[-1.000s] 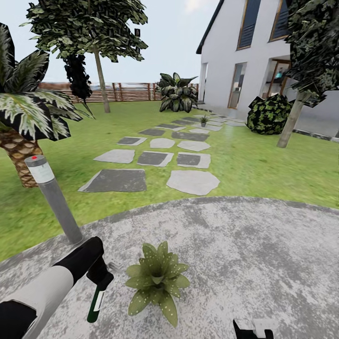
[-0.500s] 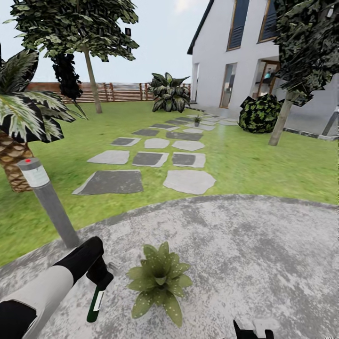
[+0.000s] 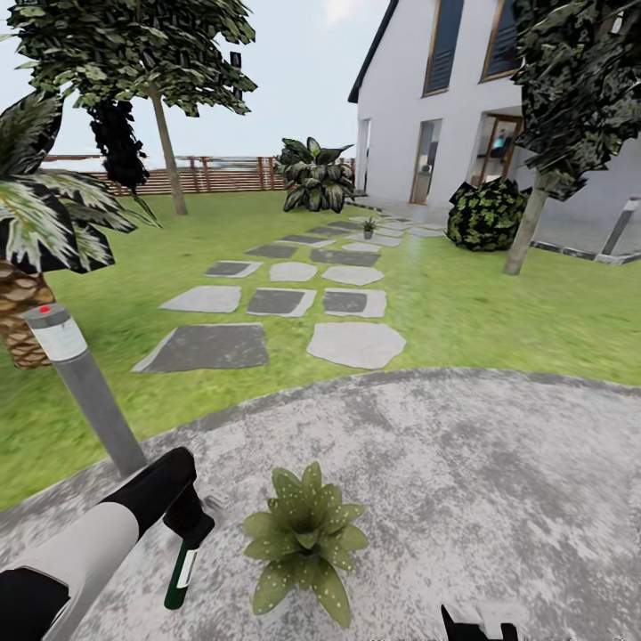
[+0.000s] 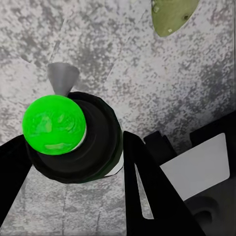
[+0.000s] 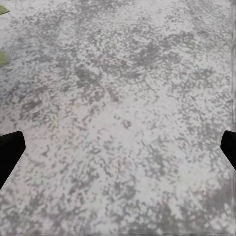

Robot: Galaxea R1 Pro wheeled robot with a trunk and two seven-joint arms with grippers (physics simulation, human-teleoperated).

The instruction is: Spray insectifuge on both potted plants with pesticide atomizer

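- Between the black fingers of the left gripper [image 3: 189, 525], the slim dark green bottle of the pesticide atomizer [image 3: 182, 575] hangs pinched, just beside the near pale-speckled green rosette potted plant [image 3: 305, 539] on the round grey paved patio [image 3: 463, 463].
- Over the last second the head view has swung slightly; arm and bottle keep their place, so spraying here looks about to start.
- Far off, the second small potted plant [image 3: 368, 226] sits on the grey stepping stones [image 3: 356, 343].
- The left wrist view shows the bottle's bright green top [image 4: 55, 124]; the right gripper [image 5: 118, 147] has fingers spread wide over bare paving.
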